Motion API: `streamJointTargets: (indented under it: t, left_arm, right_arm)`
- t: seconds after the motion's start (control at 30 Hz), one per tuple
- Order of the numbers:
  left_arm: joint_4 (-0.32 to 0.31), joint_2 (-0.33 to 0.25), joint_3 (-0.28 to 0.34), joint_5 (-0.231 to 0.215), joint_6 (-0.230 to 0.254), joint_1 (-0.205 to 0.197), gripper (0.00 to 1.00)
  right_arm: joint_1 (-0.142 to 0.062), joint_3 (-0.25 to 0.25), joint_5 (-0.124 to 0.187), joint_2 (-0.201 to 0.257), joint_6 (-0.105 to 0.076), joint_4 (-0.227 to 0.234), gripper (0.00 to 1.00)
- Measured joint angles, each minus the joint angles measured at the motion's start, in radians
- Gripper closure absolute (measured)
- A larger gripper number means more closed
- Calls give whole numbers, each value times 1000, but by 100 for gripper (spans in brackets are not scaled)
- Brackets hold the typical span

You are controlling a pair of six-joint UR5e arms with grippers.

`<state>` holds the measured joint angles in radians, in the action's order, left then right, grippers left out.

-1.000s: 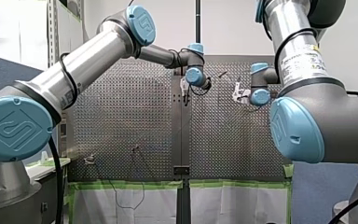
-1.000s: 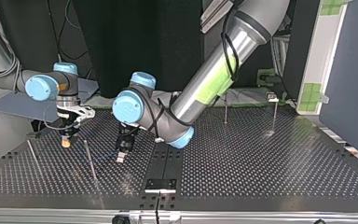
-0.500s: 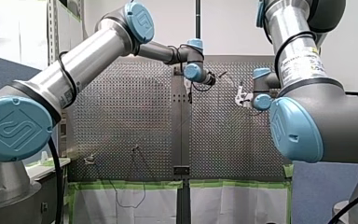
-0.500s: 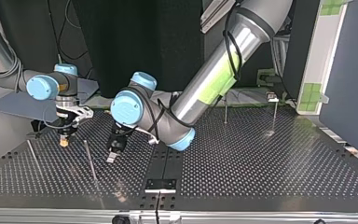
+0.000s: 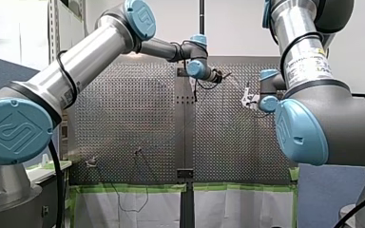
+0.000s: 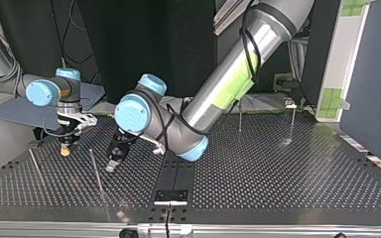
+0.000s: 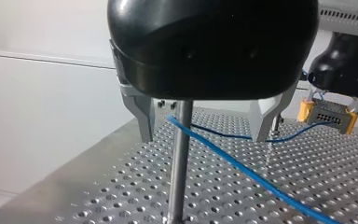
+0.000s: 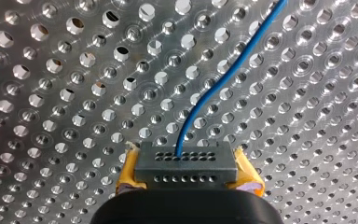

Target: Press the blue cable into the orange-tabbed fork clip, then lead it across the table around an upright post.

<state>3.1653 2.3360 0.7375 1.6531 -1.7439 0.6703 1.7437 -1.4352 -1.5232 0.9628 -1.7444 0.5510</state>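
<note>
In the left wrist view my left gripper [image 7: 205, 137] is open, its metal fingers [image 7: 144, 119] standing either side of a thin upright post [image 7: 179, 158]. The blue cable [image 7: 242, 168] runs across between those fingers, against the post, and on to my right gripper [image 7: 328, 114]. In the right wrist view my right gripper [image 8: 186, 161] holds a yellow-sided grey block that the cable [image 8: 228, 74] runs into, just above the perforated plate. In the top view my left gripper [image 6: 110, 167] hangs beside the post [image 6: 95, 171], with my right gripper [image 6: 65, 150] further left. I cannot make out the orange-tabbed clip.
Other upright posts stand at the top view's left edge [image 6: 34, 166] and far right [image 6: 239, 116], [image 6: 291, 119]. A black bracket [image 6: 170, 196] sits at the plate's near edge. In the front view, a small fixture [image 5: 91, 162] and a dark wire [image 5: 140, 159] sit low left.
My left gripper has swung toward the top view's left, closer to the thin post. My right gripper has shifted slightly left, still holding the grey block that the cable runs into.
</note>
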Motion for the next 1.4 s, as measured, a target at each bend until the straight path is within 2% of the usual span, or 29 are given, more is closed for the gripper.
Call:
streamJointTargets:
  t: [0.33, 0.7, 1.1, 1.4]
  left_arm:
    - [4, -20, 10, 1, 27, 12, 1]
    - [-64, -109, 99, -7, 37, 21, 1]
    - [21, -128, 208, 0, 58, 39, 1]
    - [12, -129, 224, -5, 76, 49, 1]
  right_arm:
    - [1, 0, 1, 0, 0, 0, 100]
    - [3, 0, 1, -1, 0, 1, 100]
    - [5, 0, 4, 0, 0, 0, 100]
    - [5, 0, 4, -1, 0, 0, 100]
